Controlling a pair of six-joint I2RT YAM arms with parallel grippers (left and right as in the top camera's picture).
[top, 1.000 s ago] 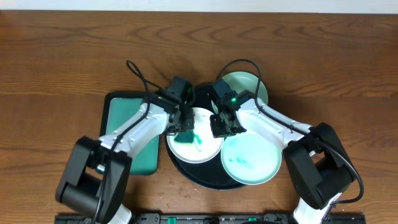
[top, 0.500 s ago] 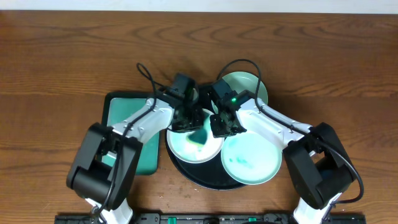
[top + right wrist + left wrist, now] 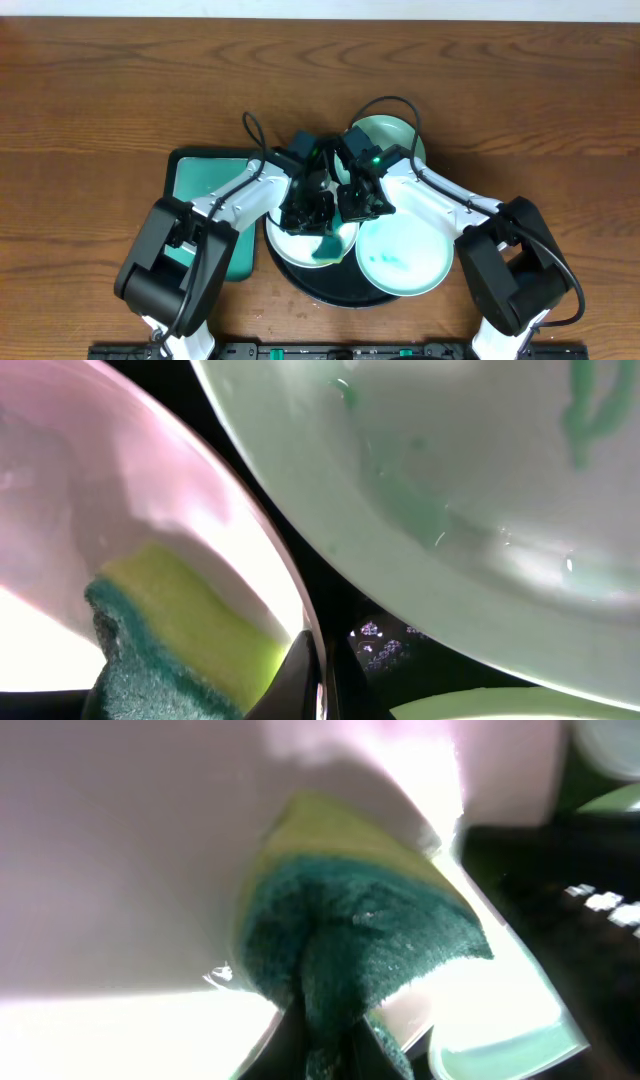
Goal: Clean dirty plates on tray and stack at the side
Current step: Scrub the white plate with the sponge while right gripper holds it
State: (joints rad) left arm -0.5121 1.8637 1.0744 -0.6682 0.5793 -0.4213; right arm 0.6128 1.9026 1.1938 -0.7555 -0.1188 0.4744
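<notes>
Overhead: left claw [image 3: 315,215] tight on the sponge [image 3: 325,247] over the white plate [image 3: 292,239], right claw [image 3: 357,207] tight on that plate's rim.

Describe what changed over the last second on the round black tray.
The left gripper, shut on the green-and-yellow sponge, swept it rightward and nearer the robot across the white round plate. The right gripper stayed clamped on that plate's rim; the two pale mint-green plates and the round black tray did not move.
</notes>
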